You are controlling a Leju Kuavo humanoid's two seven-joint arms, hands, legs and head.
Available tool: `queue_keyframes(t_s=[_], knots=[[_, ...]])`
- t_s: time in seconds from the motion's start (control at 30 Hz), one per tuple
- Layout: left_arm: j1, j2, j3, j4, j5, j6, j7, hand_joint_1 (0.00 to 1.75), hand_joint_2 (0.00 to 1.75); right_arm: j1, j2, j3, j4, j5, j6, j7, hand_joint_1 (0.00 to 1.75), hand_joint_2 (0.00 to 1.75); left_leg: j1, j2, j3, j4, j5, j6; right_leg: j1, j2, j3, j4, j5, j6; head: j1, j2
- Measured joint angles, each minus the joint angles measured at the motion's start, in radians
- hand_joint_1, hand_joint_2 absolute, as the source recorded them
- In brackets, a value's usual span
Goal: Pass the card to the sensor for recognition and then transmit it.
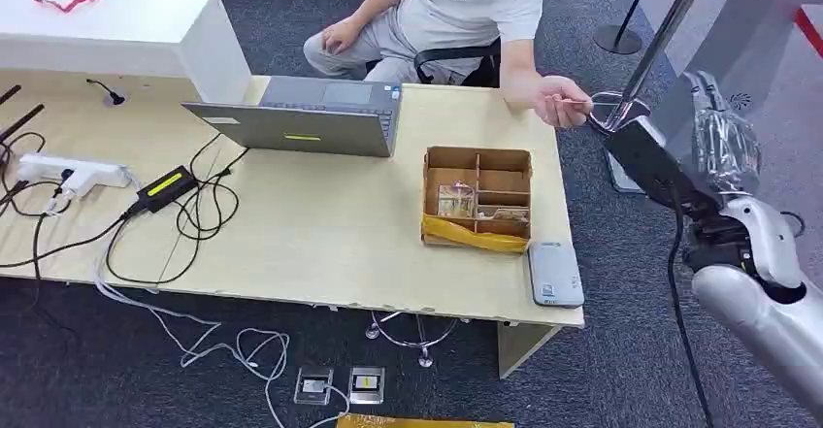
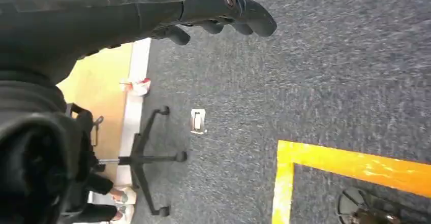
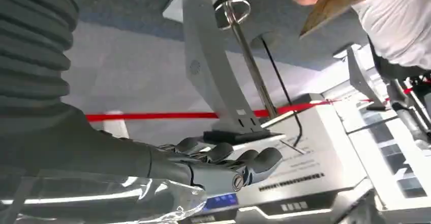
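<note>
While the pale wooden table (image 1: 320, 244) bears the flat grey sensor (image 1: 555, 273) at its near right corner, the right hand (image 1: 723, 142) is raised beyond the table's right edge. Its fingers are curled, and they hold nothing. The left hand (image 2: 223, 10) hangs empty with loose fingers. The thin card (image 1: 575, 104) is pinched in a seated person's hand (image 1: 545, 96), so this is probably the handover step. The next move calls for the right hand to meet that card.

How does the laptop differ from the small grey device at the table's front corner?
The laptop is larger, open, and sits at the table's far edge; the grey device is small, flat, and overhangs the near right corner. The laptop stands near the seated person. Both are grey and rest on the table.
</note>
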Motion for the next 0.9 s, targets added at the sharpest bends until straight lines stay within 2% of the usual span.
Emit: queue_keyframes(t_s=[0.2, 0.4, 0.43, 0.63, 0.77, 0.9], knots=[[0.0, 0.003, -0.02, -0.007, -0.005, 0.001, 0.0, 0.0, 0.0, -0.018, 0.078, 0.094, 0.112, 0.053, -0.012, -0.021, 0.0, 1.75, 0.0, 0.0, 0.001, 0.0, 0.0, 0.0, 0.0, 0.0, 0.0, 0.0, 0.0, 0.0, 0.0, 0.0], [0.0, 0.006, -0.039, -0.01, -0.01, 0.004, -0.001, 0.0, 0.0, -0.017, 0.133, 0.132, 0.207, 0.054, -0.039, -0.045, 0.0, 1.75, 0.0, 0.0, 0.001, 0.0, 0.0, 0.0, 0.0, 0.001, 0.0, 0.0, 0.0, 0.0, 0.0, 0.0], [0.0, 0.006, -0.04, -0.01, -0.012, 0.005, -0.003, 0.0, 0.0, -0.017, 0.137, 0.135, 0.216, 0.054, -0.041, -0.046, 1.75, 1.75, 0.0, 0.0, 0.001, 0.0, 0.0, 0.0, 0.0, 0.001, -0.001, 0.0, 0.0, 0.0, 0.0, 0.0], [0.001, 0.012, -0.047, -0.012, -0.019, 0.002, -0.006, 0.0, 0.0, -0.014, 0.168, 0.143, 0.267, 0.044, -0.069, -0.062, 1.75, 1.75, 0.0, 0.001, 0.001, 0.0, 0.0, 0.0, 0.0, 0.001, -0.001, 0.0, 0.0, 0.0, 0.0, 0.0], [0.002, 0.014, -0.051, -0.014, -0.023, 0.002, -0.005, 0.0, 0.0, -0.009, 0.175, 0.142, 0.272, 0.056, -0.098, -0.066, 1.75, 1.75, 0.0, 0.001, 0.001, 0.0, 0.0, 0.0, 0.0, 0.001, -0.001, 0.0, 0.0, 0.0, 0.0, 0.0], [0.002, 0.014, -0.059, -0.014, -0.023, 0.002, -0.005, 0.0, 0.0, -0.004, 0.179, 0.134, 0.268, 0.06, -0.097, -0.059, 1.75, 1.75, 0.0, 0.001, 0.001, 0.0, 0.0, 0.0, 0.0, 0.001, -0.001, 0.0, 0.0, 0.0, 0.0, 0.0]])
